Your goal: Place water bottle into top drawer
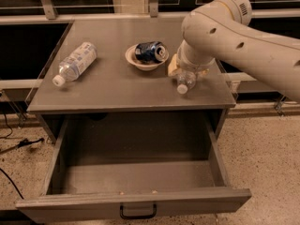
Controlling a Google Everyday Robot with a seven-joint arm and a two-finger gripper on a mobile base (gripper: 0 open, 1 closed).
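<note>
The water bottle point(184, 82), clear with a white cap pointing toward the front, is on the cabinet top near its right front. Only its cap end shows; the rest is under my arm. My gripper point(190, 68) is at the bottle, mostly covered by my own wrist, so its hold on the bottle is hidden. The top drawer point(136, 205), grey with a small black handle, is pulled fully open below and in front of the bottle, and nothing lies in it apart from a few crumbs.
A second bottle with a large white-and-blue label point(75, 62) lies at the left of the cabinet top point(117, 90). A white bowl point(140, 62) holding a blue can point(151, 52) stands in the middle. A pale yellow finger of my gripper shows beside my wrist.
</note>
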